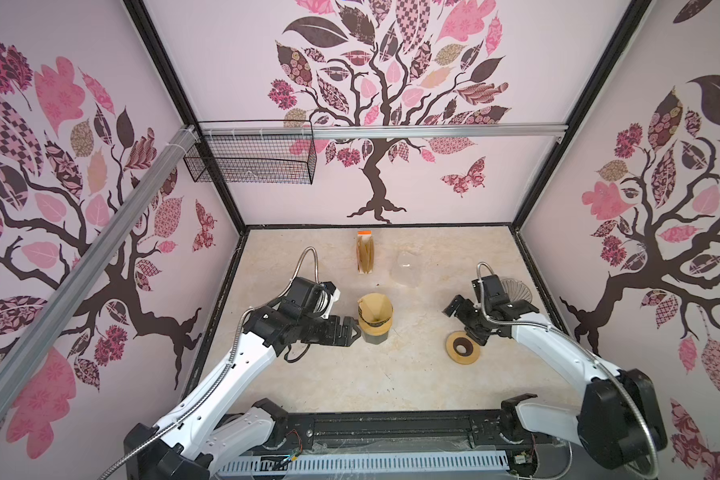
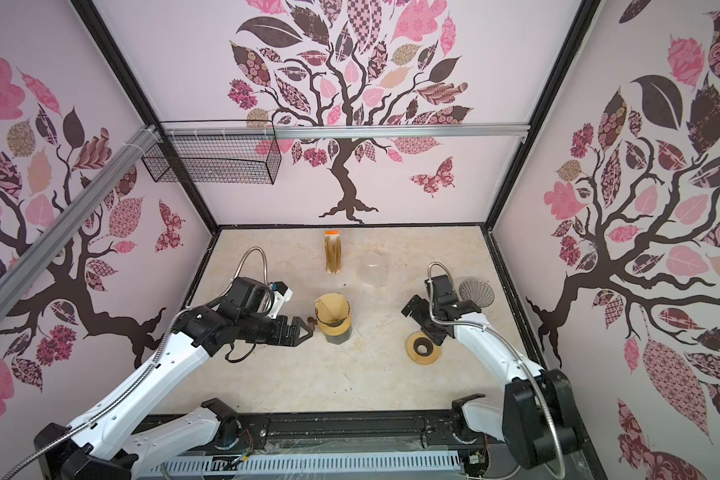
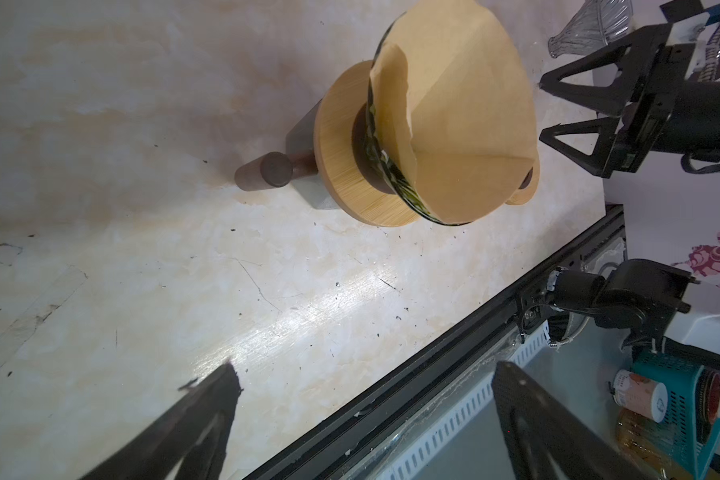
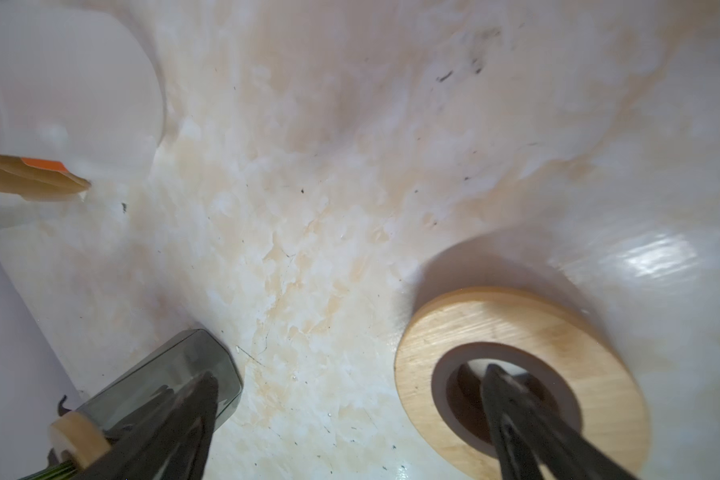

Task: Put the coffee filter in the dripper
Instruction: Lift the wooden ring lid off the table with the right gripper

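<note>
**Fig. 1. Filter seated; both arms standing off.** The coffee filter (image 1: 374,306) sits open inside the dripper (image 3: 391,170), with its paper rim rising above the glass. The dripper rests by its wooden collar (image 3: 341,137) on a dark glass vessel (image 4: 163,361) at mid-table. The left gripper (image 1: 353,328) lies level just beside this stack, jaws apart and empty. The right gripper (image 3: 544,110), jaws likewise apart and empty, hangs over a loose wooden ring (image 1: 471,356). The placement appears complete.

Hazards:
1. The stack is tall on a narrow foot, so a sideways sweep of the left arm could topple it.
2. 1 seam flap of the paper appears to stand off the cone, so the light, unpinned filter could shift or lift if brushed.
3. The right arm, if lowered, could strike the ring.
</note>
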Controlling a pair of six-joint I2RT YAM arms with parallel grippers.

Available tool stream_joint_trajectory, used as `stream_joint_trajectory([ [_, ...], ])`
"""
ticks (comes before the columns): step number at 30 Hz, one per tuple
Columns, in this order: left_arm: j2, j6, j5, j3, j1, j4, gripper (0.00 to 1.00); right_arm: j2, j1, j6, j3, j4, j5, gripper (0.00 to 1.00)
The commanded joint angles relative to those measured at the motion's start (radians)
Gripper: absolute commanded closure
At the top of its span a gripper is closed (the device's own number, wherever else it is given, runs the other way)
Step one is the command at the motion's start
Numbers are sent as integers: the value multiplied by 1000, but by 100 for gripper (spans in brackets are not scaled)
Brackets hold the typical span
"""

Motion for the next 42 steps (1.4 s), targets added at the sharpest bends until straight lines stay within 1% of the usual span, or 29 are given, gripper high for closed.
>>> stream_joint_trajectory([
  [1, -51, -3, 56, 4, 2, 9, 2, -130, -82, -105, -70, -41, -71, 0],
  [3, -84, 0, 70, 8, 2, 15, 2, -193, -115, -131, -110, -33, -80, 0],
  [6, -120, 15, 97, 16, 2, 8, 2, -237, -182, -140, -179, -26, -142, 0],
  [10, -151, 12, 121, 3, 3, 36, 2, -297, -194, -127, -256, 1, -151, 0],
  [13, -185, -12, 123, -17, 2, 102, 2, -346, -198, -116, -315, 34, -148, 1],
  [16, -228, -54, 47, -58, 2, 156, 2, -358, -215, -111, -364, 54, -167, 2],
  [23, -281, -62, -123, -130, 1, 202, 2, -381, -219, -94, -449, 165, -240, 8],
  [26, -309, -55, -146, -165, 2, 235, 2, -420, -218, -68, -482, 200, -270, 11],
  [29, -285, -54, -122, -168, -1, 248, 2, -473, -217, -48, -497, 214, -295, 16],
  [31, -267, -55, -88, -175, -2, 263, 2, -501, -218, -39, -496, 198, -295, 24],
  [33, -254, -56, -66, -175, -7, 269, 2, -516, -217, -30, -500, 201, -306, 27],
  [36, -256, -54, -67, -174, -21, 267, 2, -516, -217, -23, -513, 212, -315, 33],
  [42, -243, -54, -69, -172, -36, 266, 2, -520, -218, -9, -525, 227, -316, 49],
])
